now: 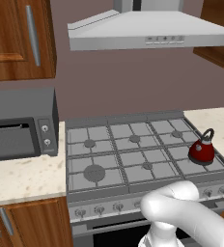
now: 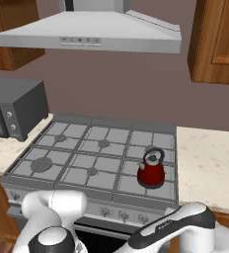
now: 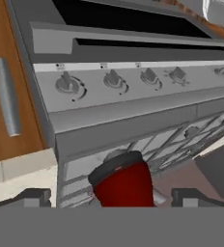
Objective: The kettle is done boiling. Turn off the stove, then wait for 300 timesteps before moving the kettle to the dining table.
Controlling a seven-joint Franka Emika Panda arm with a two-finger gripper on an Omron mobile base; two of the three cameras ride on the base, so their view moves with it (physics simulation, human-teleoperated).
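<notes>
Kettle (image 3: 123,181), one, red, sits on the stove (image 1: 133,154) grate clear of the wide-apart jaws of the gripper (image 3: 109,198), untouched. Six burners; knobs (image 3: 113,78) line the panel beyond.

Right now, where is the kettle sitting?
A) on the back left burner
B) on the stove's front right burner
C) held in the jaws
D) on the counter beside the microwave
B: the kettle stands upright on the front right grate of the stove, near the knob row.

text: none legible | hood (image 1: 152,30) panel marks: too small to read
</notes>
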